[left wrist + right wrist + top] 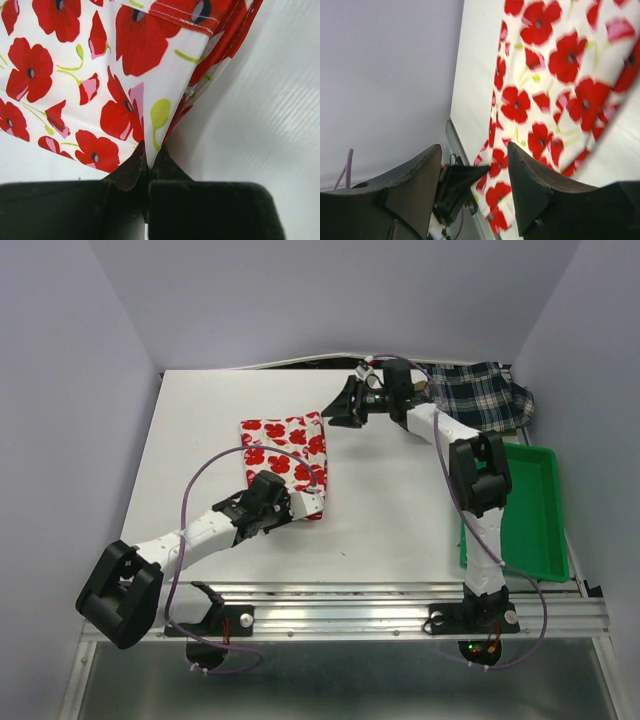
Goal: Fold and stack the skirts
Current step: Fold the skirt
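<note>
The white skirt with red flowers (284, 453) lies folded near the middle of the table (200, 420). My left gripper (303, 503) is shut on its near left corner; in the left wrist view that corner (150, 125) runs down between the closed fingertips of the gripper (148, 156). My right gripper (336, 410) hovers open just off the skirt's far right corner, holding nothing. In the right wrist view the flowered cloth (555, 65) lies beyond the spread fingers of the gripper (474, 151). The dark plaid skirt (482, 395) lies bunched at the back right corner.
A green plastic tray (530, 515) stands along the table's right edge, next to the right arm. The booth walls close in the back and both sides. A purple cable (200, 480) loops over the left arm.
</note>
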### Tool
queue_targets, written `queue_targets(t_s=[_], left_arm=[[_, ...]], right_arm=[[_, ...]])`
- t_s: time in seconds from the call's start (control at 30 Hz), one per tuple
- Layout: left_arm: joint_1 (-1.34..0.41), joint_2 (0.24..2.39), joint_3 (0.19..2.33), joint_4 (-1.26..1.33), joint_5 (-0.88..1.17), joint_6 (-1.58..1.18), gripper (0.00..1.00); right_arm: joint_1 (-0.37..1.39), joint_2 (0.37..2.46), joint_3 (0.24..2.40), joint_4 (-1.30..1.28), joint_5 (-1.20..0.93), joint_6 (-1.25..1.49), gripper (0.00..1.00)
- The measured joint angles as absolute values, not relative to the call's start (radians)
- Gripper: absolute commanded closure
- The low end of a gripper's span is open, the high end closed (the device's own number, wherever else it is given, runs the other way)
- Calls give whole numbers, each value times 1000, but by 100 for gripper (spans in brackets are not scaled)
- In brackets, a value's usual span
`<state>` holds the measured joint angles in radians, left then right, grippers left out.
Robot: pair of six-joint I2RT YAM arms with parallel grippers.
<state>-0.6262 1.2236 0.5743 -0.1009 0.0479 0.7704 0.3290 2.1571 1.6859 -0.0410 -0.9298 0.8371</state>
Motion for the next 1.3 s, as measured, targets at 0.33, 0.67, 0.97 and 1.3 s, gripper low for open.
queue_targets(t_s=[0.33,0.67,0.97,1.3], left_arm=[[-636,1193,625,-217,73,711,100],[-636,1174,739,-353,90,705,100],[-638,1166,864,-402,82,713,100],[-640,1150,823,-490,192,764,100]], right_arm=[[543,2449,1924,81,-954,835,41],[587,2528,1764,277,-1022,778,44],[603,2418,1523,422,-1055,749,44],[623,2410,1658,222,-1021,614,38]])
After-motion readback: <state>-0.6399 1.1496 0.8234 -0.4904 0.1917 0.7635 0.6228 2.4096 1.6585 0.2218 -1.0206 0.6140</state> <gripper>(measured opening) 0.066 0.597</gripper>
